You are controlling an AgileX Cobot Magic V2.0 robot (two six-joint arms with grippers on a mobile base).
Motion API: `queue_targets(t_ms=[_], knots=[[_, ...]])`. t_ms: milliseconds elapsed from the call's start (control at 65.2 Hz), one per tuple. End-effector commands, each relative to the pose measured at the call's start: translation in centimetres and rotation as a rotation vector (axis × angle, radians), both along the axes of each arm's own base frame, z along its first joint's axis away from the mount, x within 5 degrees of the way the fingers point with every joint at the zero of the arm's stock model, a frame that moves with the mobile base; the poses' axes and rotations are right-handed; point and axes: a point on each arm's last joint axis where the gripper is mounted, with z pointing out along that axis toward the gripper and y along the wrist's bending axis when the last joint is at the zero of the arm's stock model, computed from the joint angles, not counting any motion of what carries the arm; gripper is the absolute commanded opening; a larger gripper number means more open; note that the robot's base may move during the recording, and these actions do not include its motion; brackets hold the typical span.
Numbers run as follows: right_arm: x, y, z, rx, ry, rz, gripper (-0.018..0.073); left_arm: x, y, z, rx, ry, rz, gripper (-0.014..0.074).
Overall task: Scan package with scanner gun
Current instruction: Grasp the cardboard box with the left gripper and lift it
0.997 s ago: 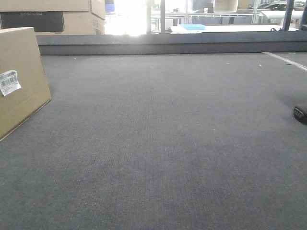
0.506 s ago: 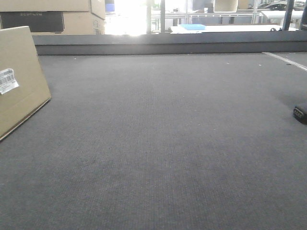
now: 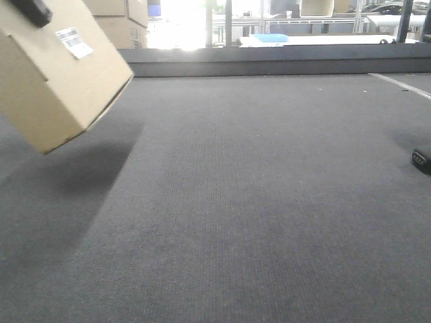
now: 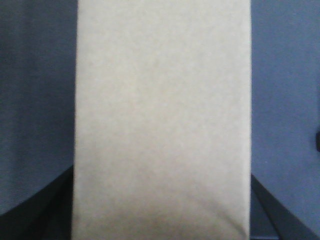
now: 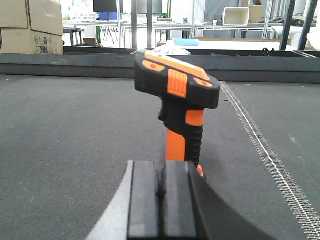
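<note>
I'm holding the package [image 3: 60, 74] tilted above the grey surface [image 3: 269, 202], left gripper [image 4: 160, 212] clamping its sides; any loosening is risking a drop. The scanner gun [image 5: 177, 100] is standing upright just beyond the right gripper [image 5: 161, 200], whose jaws are pressing together, empty. The white label [image 3: 74, 42] is showing print too small to read.

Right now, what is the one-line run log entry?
package: tilted, off carpet | left jaws: shut on package | scanner gun: upright | right jaws: just in front of it, grasp unclear
</note>
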Motion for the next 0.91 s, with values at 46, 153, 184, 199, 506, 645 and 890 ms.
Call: queue_targets(t_ms=[46,153,184,199,506,645,890], knots=[[0.0,0.0,0.2,-0.004,-0.024,-0.006,-0.0162,-0.1,-2.4,0.4,-0.029,-0.010,0.010,-0.0111],[0.0,0.0,0.2,-0.004,-0.024,-0.006,-0.0162,-0.3,-4.3,0.3,0.029,-0.026,0.058,-0.0111],[0.0,0.0,0.2,-0.004,-0.024,-0.006,-0.0162,-0.4,-4.9,0.3,0.043,-0.034,0.061,-0.0111],[0.0,0.0,0.2,-0.004,-0.024,-0.006,-0.0162,-0.5,-5.2,0.3,0.039,-0.031,0.072,-0.0111],[-0.1,-0.1,0.9,-0.007,-0.104,-0.014,-0.0162,-1.1,-9.8,-1.2,0.004,0.001,0.023,-0.0111],[-0.3,0.0,1.9,0.005,-0.091,-0.007,-0.0162,-1.1,-10.3,-1.4,0.013,0.000,0.007,-0.0111],[-0.2,0.2,6.5,-0.002,0.062,0.018,-0.0162,-1.1,-10.1,-1.4,0.038,-0.009,0.002,-0.0111]])
